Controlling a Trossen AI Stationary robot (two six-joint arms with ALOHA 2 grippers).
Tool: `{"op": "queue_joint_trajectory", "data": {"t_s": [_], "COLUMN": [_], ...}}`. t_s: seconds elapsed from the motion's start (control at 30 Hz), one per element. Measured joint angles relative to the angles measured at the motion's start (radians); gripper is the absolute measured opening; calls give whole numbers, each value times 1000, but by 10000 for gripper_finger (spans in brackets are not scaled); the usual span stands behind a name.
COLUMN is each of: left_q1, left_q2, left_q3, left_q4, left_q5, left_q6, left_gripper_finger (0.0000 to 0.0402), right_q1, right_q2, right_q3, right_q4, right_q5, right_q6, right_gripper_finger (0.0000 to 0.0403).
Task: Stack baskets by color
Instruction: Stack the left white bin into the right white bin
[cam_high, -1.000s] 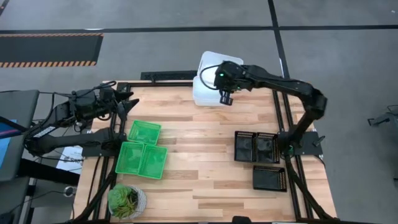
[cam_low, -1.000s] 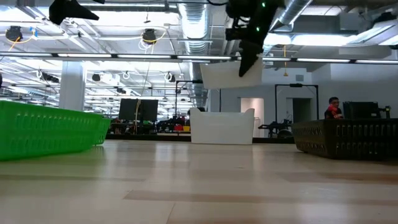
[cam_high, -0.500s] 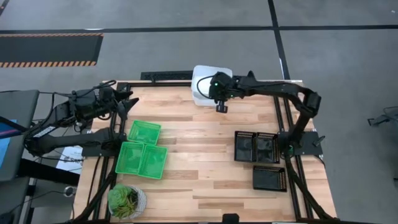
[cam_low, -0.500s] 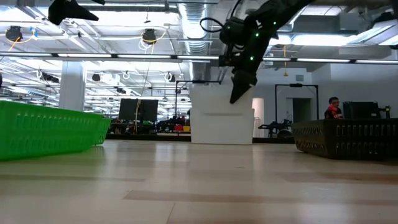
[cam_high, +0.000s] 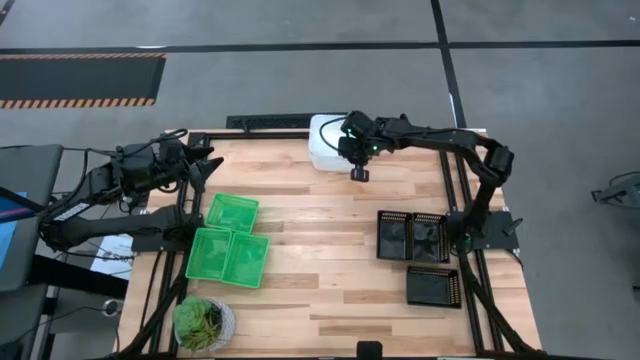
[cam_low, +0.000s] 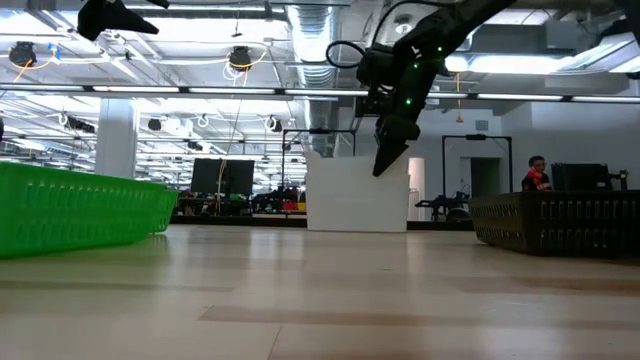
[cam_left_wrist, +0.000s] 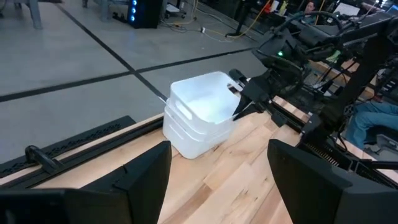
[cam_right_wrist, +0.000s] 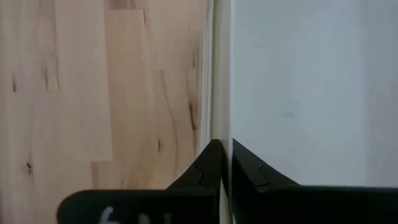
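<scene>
- High view: white baskets (cam_high: 322, 145) sit stacked at the surface's (cam_high: 320, 230) 12 o'clock edge; right tool (cam_high: 359, 172) at their rim.
- Low view: green basket (cam_low: 80, 210) at 9 o'clock, black basket (cam_low: 560, 222) at 3.
- Right wrist view: fingers (cam_right_wrist: 208, 165) nearly closed, pinching the white wall.

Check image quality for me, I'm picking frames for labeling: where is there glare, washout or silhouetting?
Low view: bright ceiling lights backlight the right tool into a near silhouette. Right wrist view: the white baskets' wall is a flat, featureless field. Left wrist view: the white baskets wash out inside. High view: evenly lit, soft shadows.
</scene>
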Motion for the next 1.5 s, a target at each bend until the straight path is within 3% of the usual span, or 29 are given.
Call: {"op": "queue_joint_trajectory", "data": {"t_s": [0.33,0.63,0.87,1.03,1.27,1.5], "left_q1": [0,0,0,0,0,0], "left_q2": [0,0,0,0,0,0], "left_q3": [0,0,0,0,-15,-21], "left_q4": [0,0,-6,-40,-33,-32], "left_q5": [-1,-1,1,0,-22,-27], "left_q6": [4,4,4,4,20,31], "left_gripper_finger": [256,256,256,256,256,256], "right_q1": [-27,-4,-6,-13,-71,-114], "right_q2": [-1,-38,-138,-234,-288,-181], "right_q3": [16,189,187,69,-186,-231], "right_q4": [-11,-139,-336,-403,-182,-12], "right_q5": [-7,-5,9,8,31,30], "right_q6": [-24,58,201,269,301,331], "right_gripper_finger": [114,195,194,184,181,178]}}
